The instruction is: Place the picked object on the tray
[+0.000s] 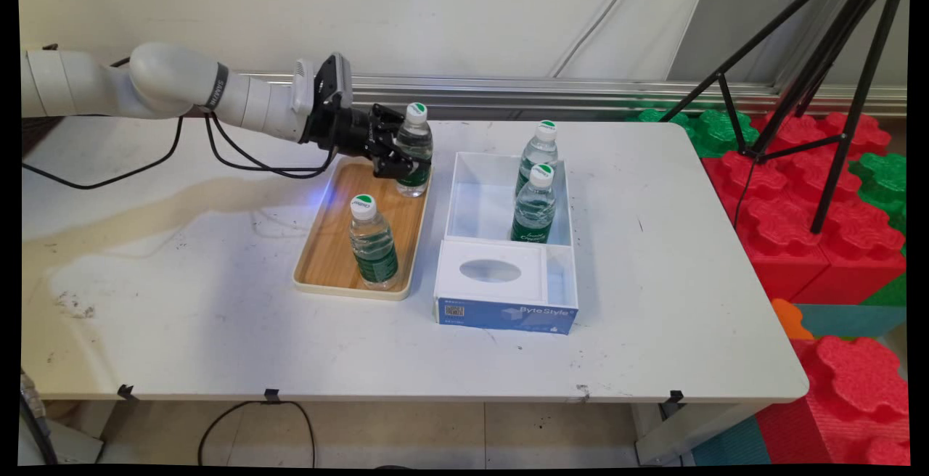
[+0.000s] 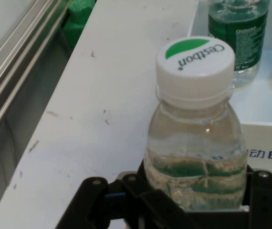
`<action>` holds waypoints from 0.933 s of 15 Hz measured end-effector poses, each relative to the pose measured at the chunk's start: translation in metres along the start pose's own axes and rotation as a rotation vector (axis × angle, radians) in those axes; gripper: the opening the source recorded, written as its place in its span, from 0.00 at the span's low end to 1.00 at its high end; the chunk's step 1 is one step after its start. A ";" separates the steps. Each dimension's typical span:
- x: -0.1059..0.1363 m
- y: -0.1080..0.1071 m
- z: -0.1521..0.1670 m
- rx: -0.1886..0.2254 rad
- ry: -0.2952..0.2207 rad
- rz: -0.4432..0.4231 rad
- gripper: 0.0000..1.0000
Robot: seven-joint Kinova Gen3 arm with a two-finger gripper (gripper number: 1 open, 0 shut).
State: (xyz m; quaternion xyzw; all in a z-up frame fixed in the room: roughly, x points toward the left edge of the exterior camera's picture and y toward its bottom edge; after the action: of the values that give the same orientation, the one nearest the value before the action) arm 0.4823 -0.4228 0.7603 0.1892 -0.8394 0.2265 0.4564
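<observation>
My black gripper (image 1: pixel 405 158) reaches in from the left and is shut on a clear water bottle (image 1: pixel 415 139) with a white cap and green label. That bottle stands upright at the far end of a wooden tray (image 1: pixel 326 244). In the hand view the same bottle (image 2: pixel 195 133) sits between the jaws of the gripper (image 2: pixel 195 193), and the Cestbon cap is in plain sight. A second bottle (image 1: pixel 372 244) stands at the tray's near end. Two more bottles (image 1: pixel 541 148) (image 1: pixel 535 209) stand in the white box (image 1: pixel 450 204) to the right.
The box has a blue front (image 1: pixel 508 314) and a white insert with an oval hole (image 1: pixel 490 271). Black cables (image 1: pixel 239 160) hang from the arm over the table's left part. A black tripod (image 1: pixel 835 84) and red and green foam blocks (image 1: pixel 798 193) stand off the right edge.
</observation>
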 end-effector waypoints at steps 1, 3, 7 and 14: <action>0.000 0.001 0.001 -0.001 0.000 -0.003 0.00; 0.001 0.004 0.003 -0.001 0.000 -0.007 0.00; 0.003 0.008 0.007 -0.001 0.002 -0.018 0.00; 0.005 0.011 0.011 0.003 0.004 -0.022 1.00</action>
State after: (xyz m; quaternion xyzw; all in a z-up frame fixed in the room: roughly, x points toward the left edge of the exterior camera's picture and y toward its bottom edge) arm 0.4664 -0.4204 0.7564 0.1988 -0.8361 0.2229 0.4602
